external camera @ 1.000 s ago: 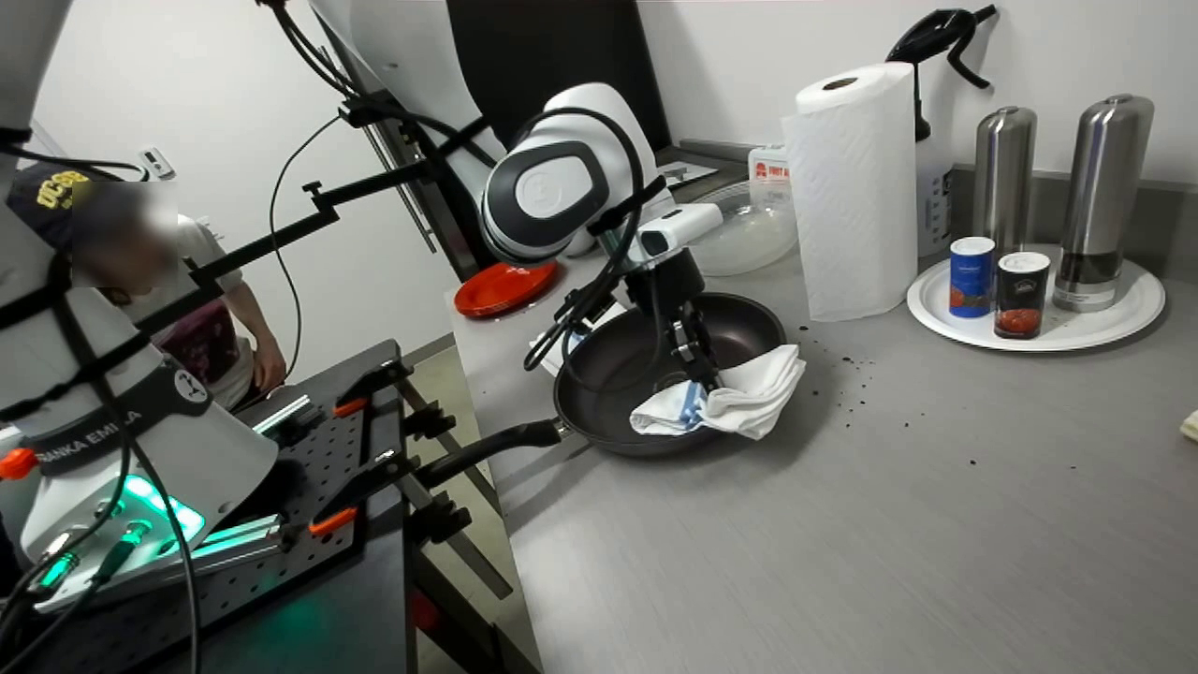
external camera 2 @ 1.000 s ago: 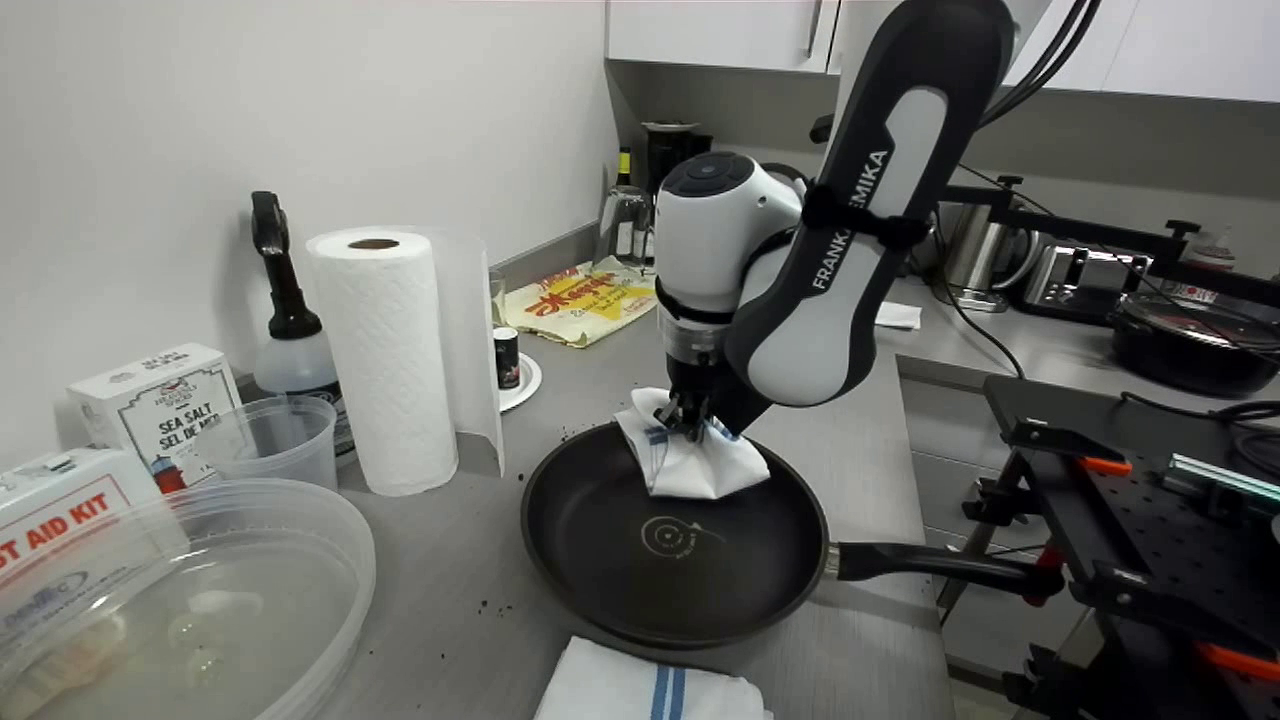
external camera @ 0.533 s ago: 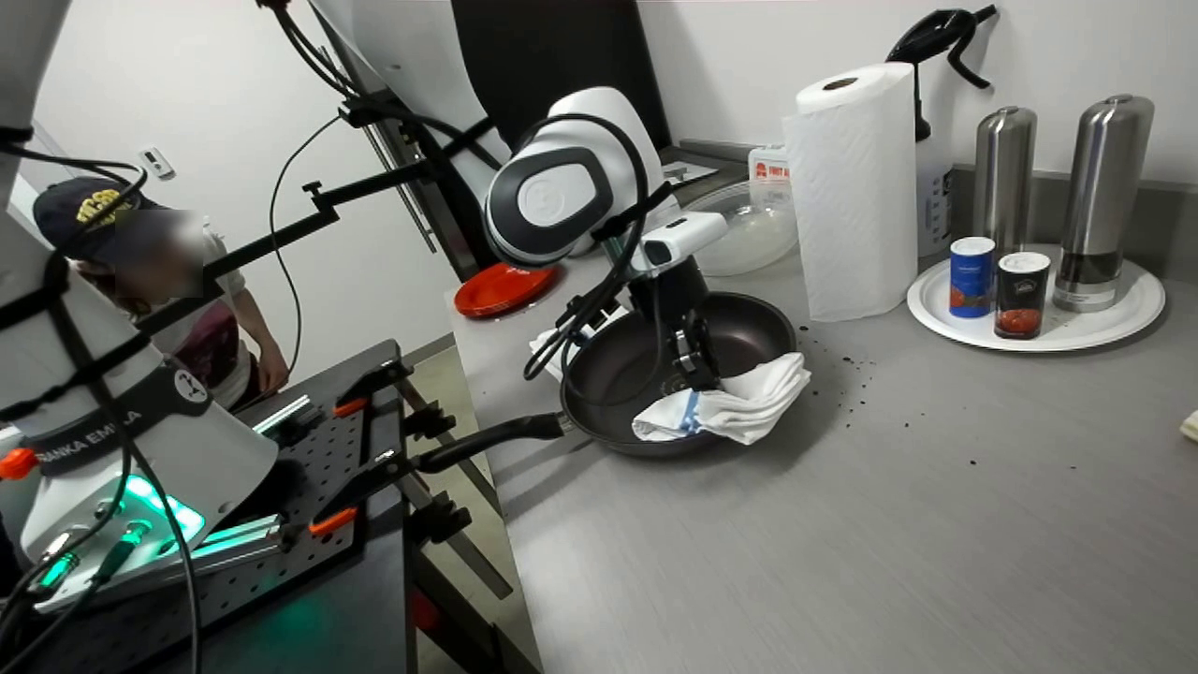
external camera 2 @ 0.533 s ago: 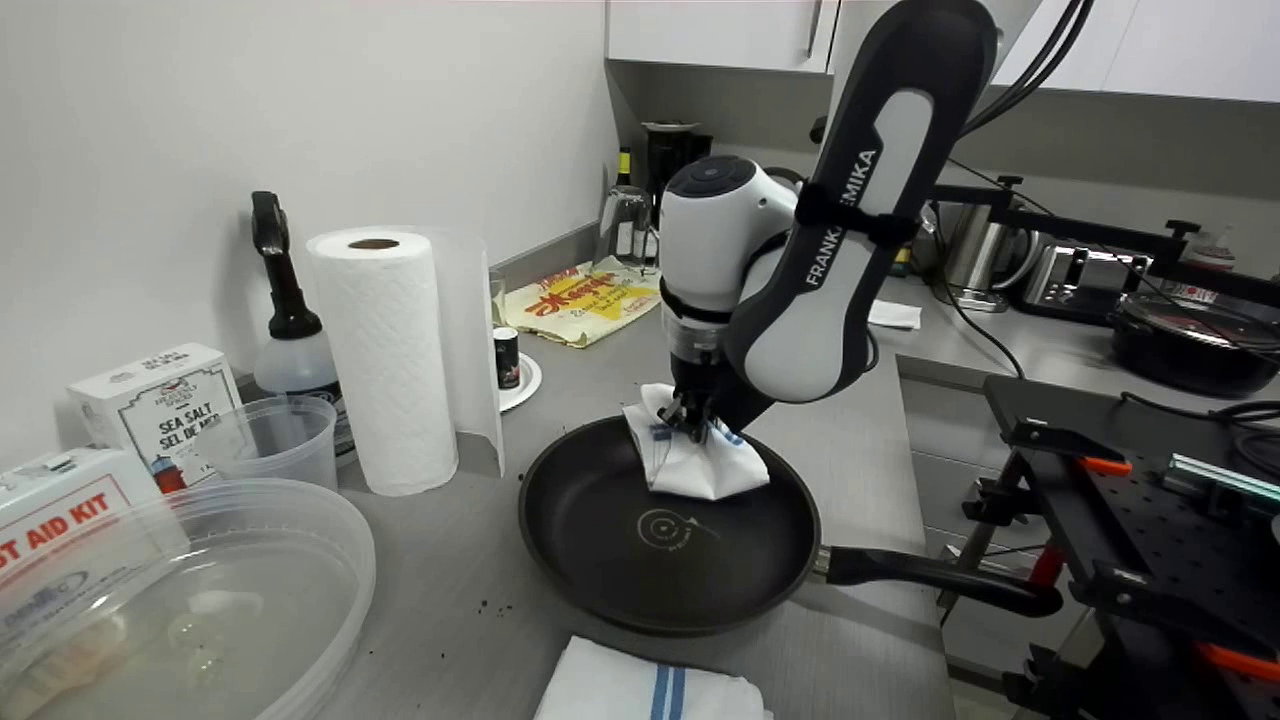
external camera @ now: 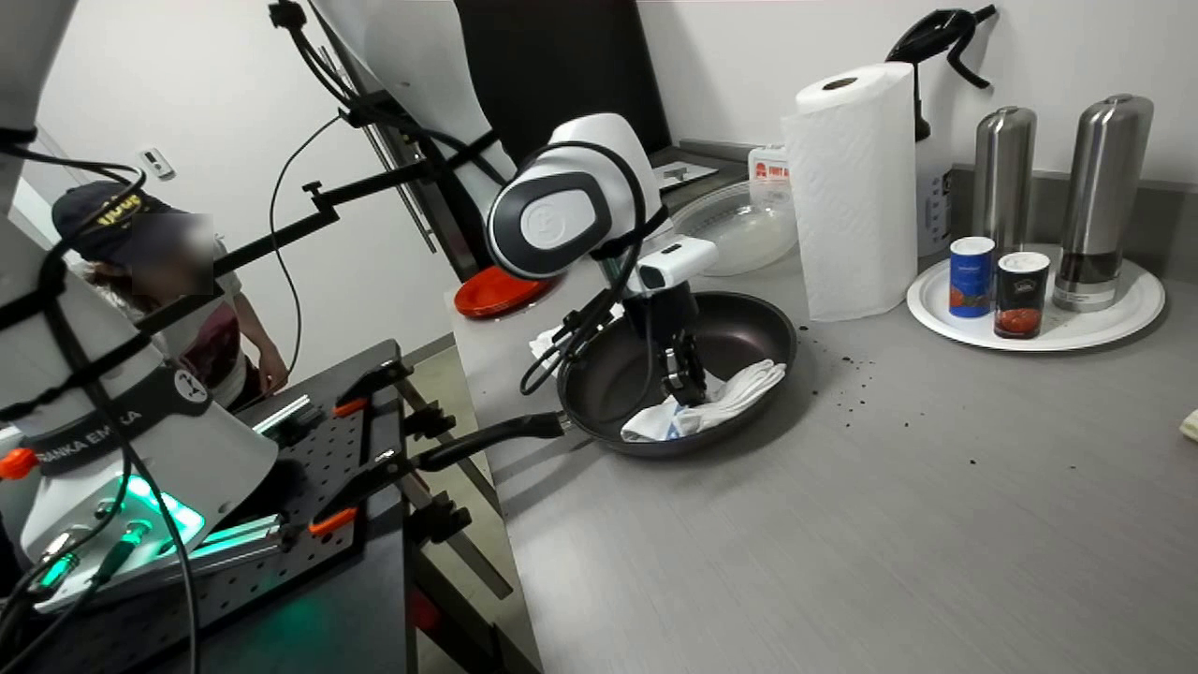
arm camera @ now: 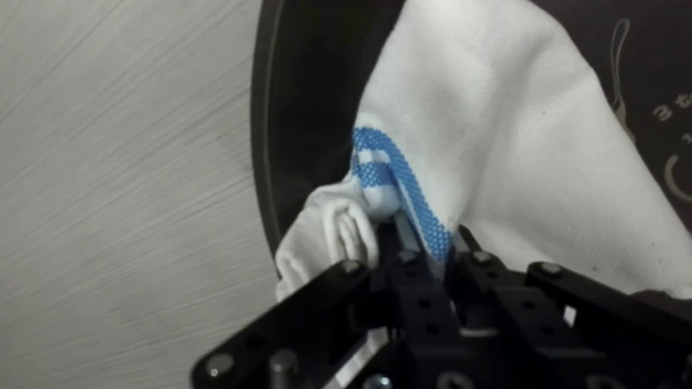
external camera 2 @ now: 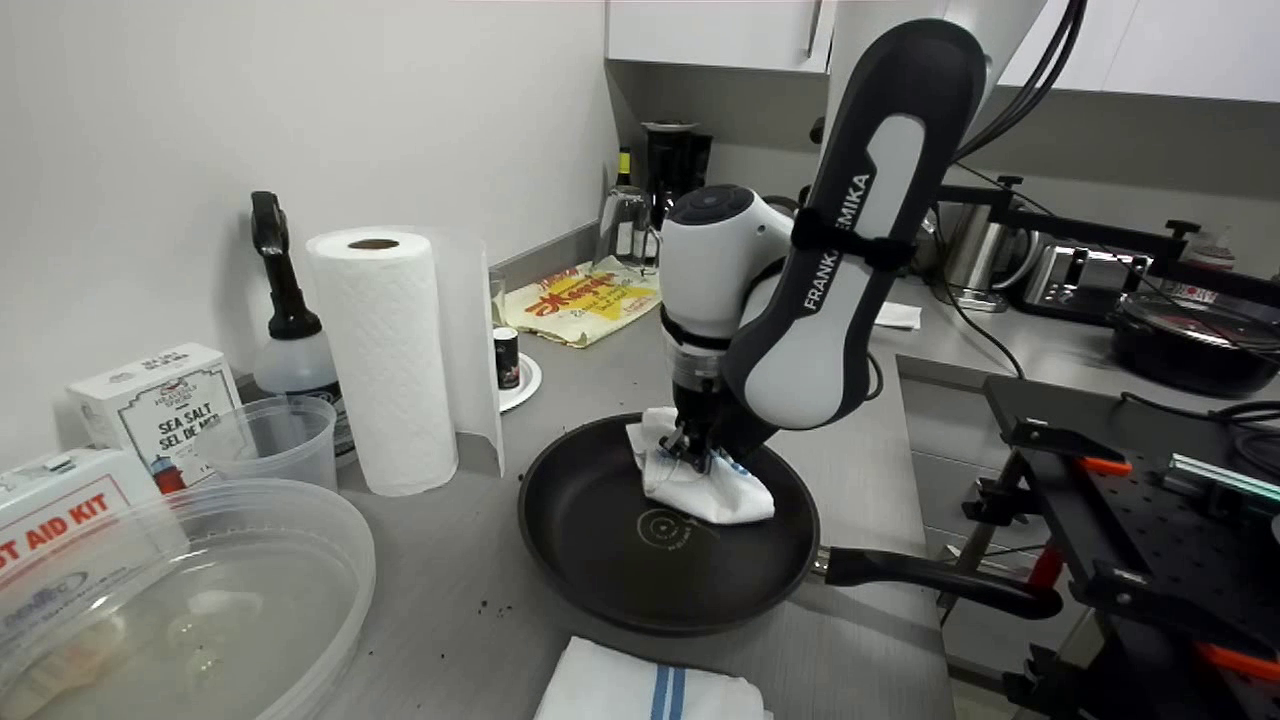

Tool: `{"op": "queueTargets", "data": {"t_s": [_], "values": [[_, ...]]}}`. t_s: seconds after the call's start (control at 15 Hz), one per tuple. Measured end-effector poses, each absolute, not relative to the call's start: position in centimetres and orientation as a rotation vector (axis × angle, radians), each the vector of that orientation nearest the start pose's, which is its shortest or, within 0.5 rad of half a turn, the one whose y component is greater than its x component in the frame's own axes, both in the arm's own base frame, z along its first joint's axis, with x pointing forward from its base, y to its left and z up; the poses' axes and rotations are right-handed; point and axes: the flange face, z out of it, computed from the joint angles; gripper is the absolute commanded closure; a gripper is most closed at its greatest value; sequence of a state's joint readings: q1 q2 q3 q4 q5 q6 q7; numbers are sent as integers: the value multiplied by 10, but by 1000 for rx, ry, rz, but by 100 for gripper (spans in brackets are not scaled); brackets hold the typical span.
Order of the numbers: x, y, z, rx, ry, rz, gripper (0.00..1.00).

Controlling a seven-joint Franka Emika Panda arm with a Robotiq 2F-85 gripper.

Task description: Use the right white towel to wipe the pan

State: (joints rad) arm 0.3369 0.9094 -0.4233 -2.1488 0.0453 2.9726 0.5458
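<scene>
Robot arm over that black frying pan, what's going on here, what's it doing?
The robot arm has its end effector closed on a rumpled white towel with blue stripes, holding it inside the black frying pan, toward one side. It seems to be there for wiping the pan. The pan stands on the counter, its handle reaching past the edge, and a second white towel, folded and also striped blue, lies beside it.

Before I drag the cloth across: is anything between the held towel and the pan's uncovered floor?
Nothing visible. The hand holds the rumpled towel inside the pan; in an exterior view, its uncovered part shows only a printed logo. The folded towel lies outside. I cannot see under the rumpled towel.
</scene>
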Motion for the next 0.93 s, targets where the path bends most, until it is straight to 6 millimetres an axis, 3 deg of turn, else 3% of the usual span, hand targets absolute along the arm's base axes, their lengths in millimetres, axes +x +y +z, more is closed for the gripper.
{"op": "queueTargets", "data": {"t_s": [0.13,0.47,0.93], "values": [[511,-72,5,-3334,894,-93,97],[513,-62,6,-3323,879,-96,97],[524,-5,9,-3266,788,-110,97]]}}
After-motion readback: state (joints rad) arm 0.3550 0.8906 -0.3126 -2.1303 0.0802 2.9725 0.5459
